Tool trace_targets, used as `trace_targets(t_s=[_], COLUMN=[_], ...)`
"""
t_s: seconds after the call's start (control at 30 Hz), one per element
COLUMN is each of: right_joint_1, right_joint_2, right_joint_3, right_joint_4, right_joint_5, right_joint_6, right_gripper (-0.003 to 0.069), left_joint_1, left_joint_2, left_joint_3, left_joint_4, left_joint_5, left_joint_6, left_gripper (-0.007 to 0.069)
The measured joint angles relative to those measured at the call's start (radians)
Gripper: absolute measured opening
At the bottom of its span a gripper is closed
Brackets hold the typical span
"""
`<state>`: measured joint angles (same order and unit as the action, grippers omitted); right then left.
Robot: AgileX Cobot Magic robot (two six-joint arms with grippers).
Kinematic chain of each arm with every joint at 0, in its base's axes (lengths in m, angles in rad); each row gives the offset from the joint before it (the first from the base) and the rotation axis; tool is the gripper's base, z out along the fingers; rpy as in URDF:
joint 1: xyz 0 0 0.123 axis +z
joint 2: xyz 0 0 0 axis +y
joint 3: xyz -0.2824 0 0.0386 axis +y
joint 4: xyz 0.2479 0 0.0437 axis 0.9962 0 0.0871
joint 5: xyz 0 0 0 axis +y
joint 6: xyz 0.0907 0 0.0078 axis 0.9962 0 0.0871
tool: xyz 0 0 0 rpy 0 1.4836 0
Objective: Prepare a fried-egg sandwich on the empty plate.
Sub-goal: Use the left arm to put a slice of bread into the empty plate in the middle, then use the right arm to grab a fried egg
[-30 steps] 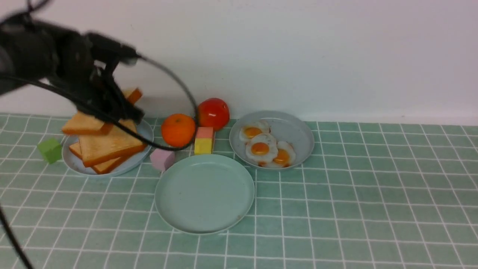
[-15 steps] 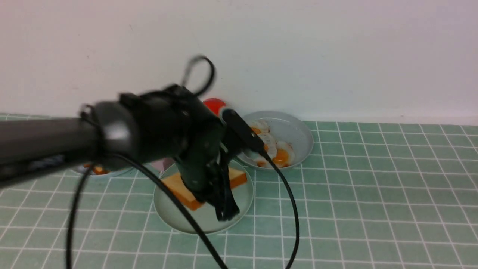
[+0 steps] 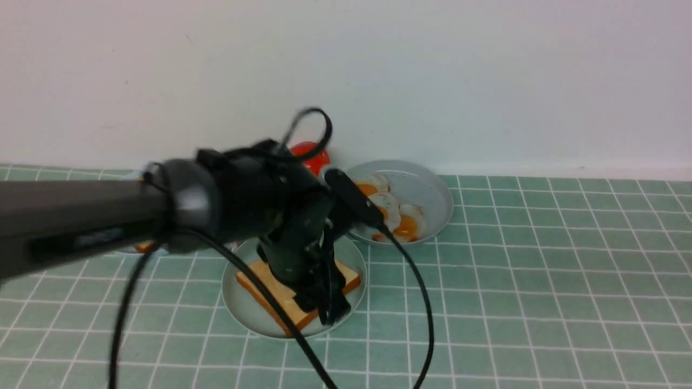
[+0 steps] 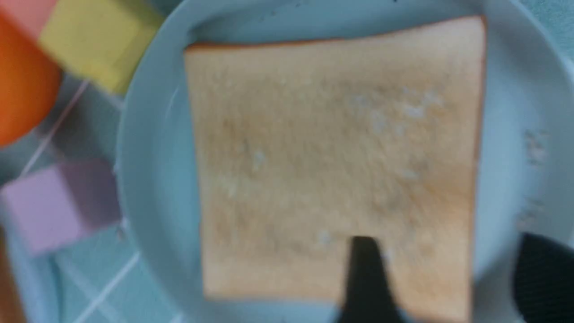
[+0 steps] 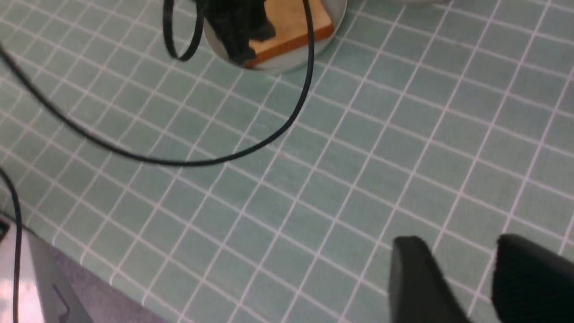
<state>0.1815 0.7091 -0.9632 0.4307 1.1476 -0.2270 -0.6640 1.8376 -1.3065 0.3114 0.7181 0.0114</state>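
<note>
Black left arm (image 3: 81,216) angled down over mint plate (image 3: 243,305); left pincer (image 3: 327,308) spread above toast slice (image 3: 259,280); right pincer (image 5: 466,278) spread, empty.

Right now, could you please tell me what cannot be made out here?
Spare toast: front view, nearly all behind the left arm.
Orange and yellow block: left wrist view, blurred and cut by the edge; front view, behind the arm.
Eggs: front view, partly behind the arm, so no count.
Right hand: right wrist view, cut by the edge; absent from the front view.
</note>
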Motion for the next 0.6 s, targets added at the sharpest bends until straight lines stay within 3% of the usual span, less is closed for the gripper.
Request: trace_targets(t_s=[0.07,0.17,0.23,0.33,0.37,0.43,0.47,0.5,0.6], right_joint_1=[0.0,0.0,0.001,0.014,0.015,0.024,0.024,0.027,0.028], right_joint_2=[0.054,0.113,0.214,0.358,0.369,0.502,0.512,0.574,0.747], right_joint_3=[0.0,0.0,-0.002,-0.007,-0.008,-0.024,-0.026,-0.044,-0.143], right_joint_4=[0.001,0.014,0.065,0.165,0.173,0.262,0.269,0.298,0.352], right_joint_5=[-0.059,-0.122,-0.206,-0.286,-0.296,-0.355,-0.36,-0.393,-0.427], right_joint_6=[0.0,0.0,-0.02,-0.1,-0.114,-0.199,-0.199,-0.229,-0.269], right_gripper=[0.0369,0.0374,0.0348,0.029,0.0281,0.023,0.023,0.0216,0.0215], left_joint_1=[-0.019,-0.034,-0.038,-0.038,-0.038,-0.038,-0.038,-0.038,-0.038], left_joint_2=[-0.111,-0.262,-0.431,-0.636,-0.666,-0.848,-0.88,-0.973,-1.235], left_joint_3=[-0.007,-0.009,-0.003,0.055,0.061,0.169,0.179,0.257,0.456], left_joint_4=[-0.009,-0.02,-0.039,-0.056,-0.06,-0.08,-0.083,-0.09,-0.081], left_joint_5=[0.059,0.09,0.101,0.105,0.105,0.098,0.094,0.076,-0.053], left_joint_6=[-0.047,-0.114,-0.192,-0.277,-0.281,-0.318,-0.32,-0.33,-0.377], left_gripper=[0.0577,0.0573,0.0479,0.0277,0.0262,0.0082,0.0069,0.0003,-0.0013])
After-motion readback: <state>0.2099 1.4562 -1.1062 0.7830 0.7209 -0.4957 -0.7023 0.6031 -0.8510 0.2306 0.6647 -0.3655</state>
